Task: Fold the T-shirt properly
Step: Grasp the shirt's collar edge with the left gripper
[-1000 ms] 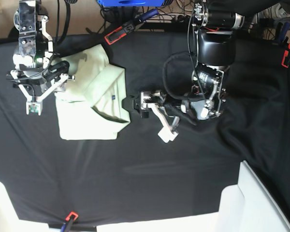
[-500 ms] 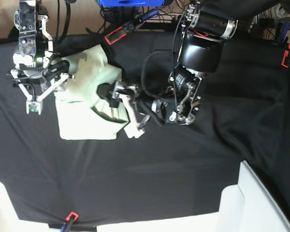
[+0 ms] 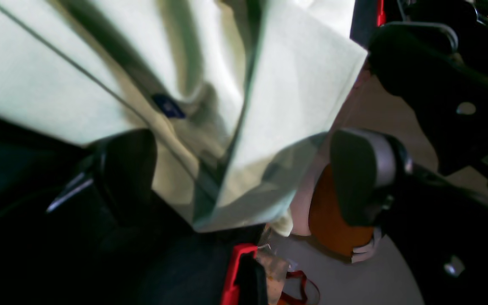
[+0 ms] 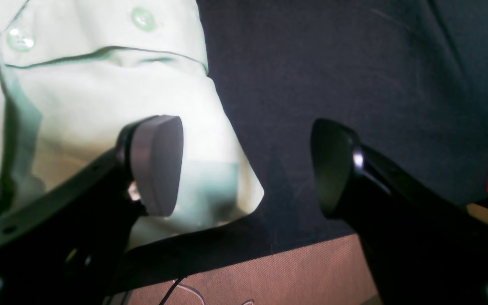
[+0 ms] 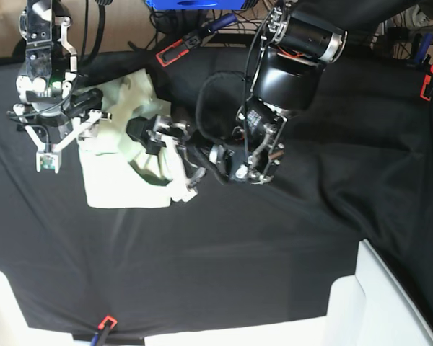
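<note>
The T-shirt (image 5: pixel 123 155), soft, light and limp, is lying partly folded on the black cloth (image 5: pixel 274 245) at ten o'clock; the left gripper (image 5: pixel 166 155) is reaching wide open over its three o'clock edge, likeliest hold; the right gripper (image 5: pixel 68 133) is gaping empty at nine o'clock.

Pale mint-green T-shirt (image 5: pixel 123 184) lies partly folded; collar buttoned.

Left gripper (image 5: pixel 164 160): jaws spread wide, arm reaching leftward from the far right side.
Right gripper (image 5: pixel 71 137): jaws apart (nothing between them), arm hanging at far left.
</note>
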`<action>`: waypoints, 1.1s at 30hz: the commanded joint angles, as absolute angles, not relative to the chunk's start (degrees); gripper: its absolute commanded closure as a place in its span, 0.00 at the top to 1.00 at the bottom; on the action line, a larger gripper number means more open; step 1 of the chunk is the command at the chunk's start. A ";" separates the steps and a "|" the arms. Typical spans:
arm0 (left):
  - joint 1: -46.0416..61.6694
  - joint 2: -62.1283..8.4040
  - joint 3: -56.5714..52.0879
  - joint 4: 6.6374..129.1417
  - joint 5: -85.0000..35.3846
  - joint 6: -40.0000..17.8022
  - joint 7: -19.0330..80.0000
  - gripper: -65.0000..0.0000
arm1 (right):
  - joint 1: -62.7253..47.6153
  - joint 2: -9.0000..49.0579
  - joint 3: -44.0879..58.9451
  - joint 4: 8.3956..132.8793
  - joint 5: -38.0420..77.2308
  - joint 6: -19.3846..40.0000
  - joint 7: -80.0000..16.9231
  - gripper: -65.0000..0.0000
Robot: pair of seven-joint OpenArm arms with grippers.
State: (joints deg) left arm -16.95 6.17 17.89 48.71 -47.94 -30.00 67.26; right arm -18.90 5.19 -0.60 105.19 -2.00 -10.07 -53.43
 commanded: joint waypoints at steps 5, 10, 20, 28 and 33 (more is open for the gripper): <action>-17.63 2.86 10.07 53.41 -48.04 -28.97 69.05 1.00 | -18.59 5.58 -0.31 106.42 -2.51 -10.33 -52.53 0.68; -16.48 2.07 6.55 56.57 -47.69 -25.19 70.90 1.00 | -18.42 5.49 -0.31 106.42 -2.51 -10.33 -52.53 0.68; -16.04 4.26 11.74 56.40 -47.43 -19.91 70.55 1.00 | -18.33 5.41 -0.40 106.42 -2.51 -10.33 -52.53 0.68; -17.45 7.43 13.05 52.62 -47.43 -17.36 70.37 1.00 | -18.42 5.41 -0.31 106.42 -2.51 -10.33 -52.53 0.68; -18.33 7.87 15.25 44.70 -47.43 -17.36 63.34 1.00 | -18.42 5.41 -0.31 106.51 -2.51 -10.33 -52.53 0.68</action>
